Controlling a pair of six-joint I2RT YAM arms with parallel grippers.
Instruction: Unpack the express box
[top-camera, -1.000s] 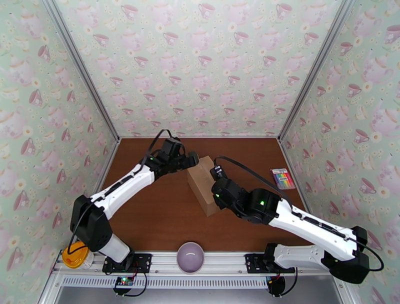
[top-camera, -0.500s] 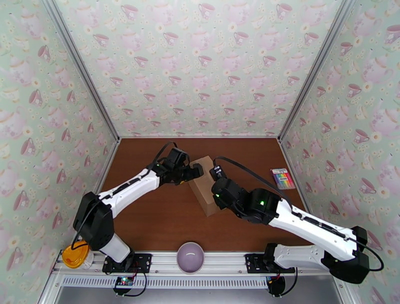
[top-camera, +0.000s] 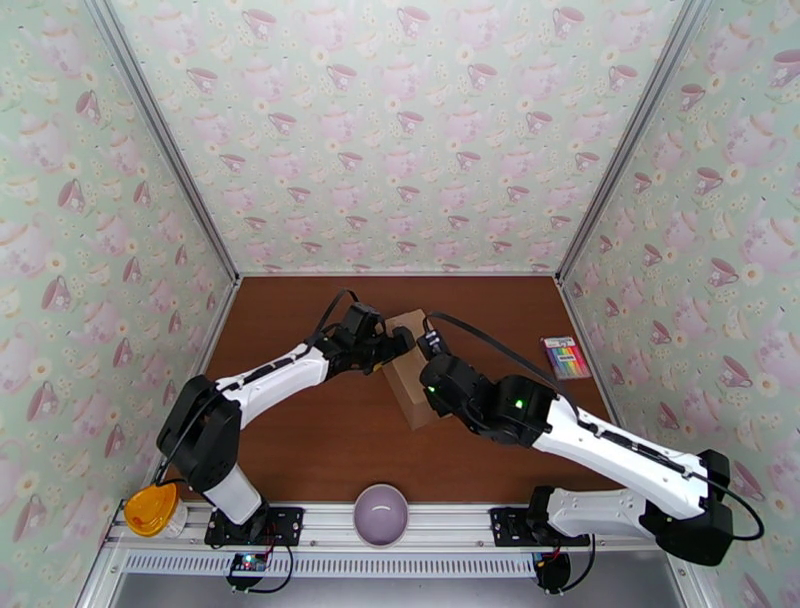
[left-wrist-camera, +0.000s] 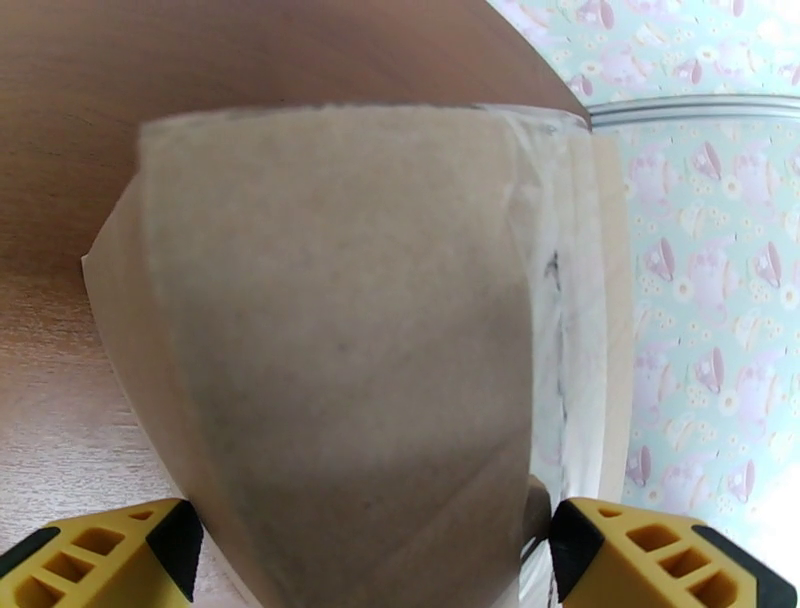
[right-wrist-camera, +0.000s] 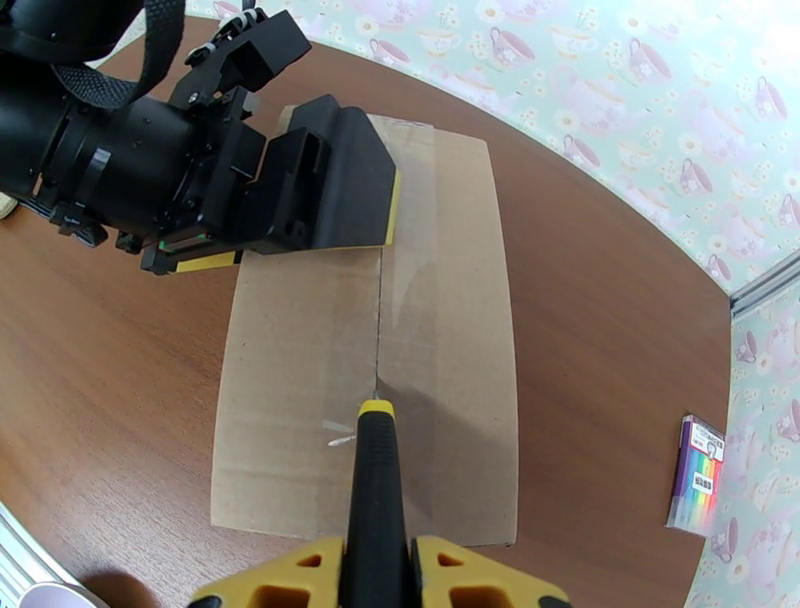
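Bracketing the express box (top-camera: 405, 390) from both sides: left gripper (top-camera: 398, 345) at one end, right gripper (right-wrist-camera: 380, 565) over the taped seam.

Left gripper (left-wrist-camera: 370, 550): yellow fingers (left-wrist-camera: 100, 560) spread wide. The end of the express box (left-wrist-camera: 340, 330) stands between them, its cardboard face directly ahead of the fingertips and its taped edge nearer the right-hand finger. Contact between the pads and the cardboard cannot be determined. Express box (right-wrist-camera: 440, 350): lying flat on the brown table (top-camera: 300, 430), flaps closed, between the two grippers. Right gripper: fingers pinched on a black-handled tool (right-wrist-camera: 375, 470). The tool extends forward from the fingertips, and its yellow tip meets the centre seam about midway along the lid. Beyond the box, right of these fingers, a pack of coloured pens (right-wrist-camera: 697, 472) lies well apart.
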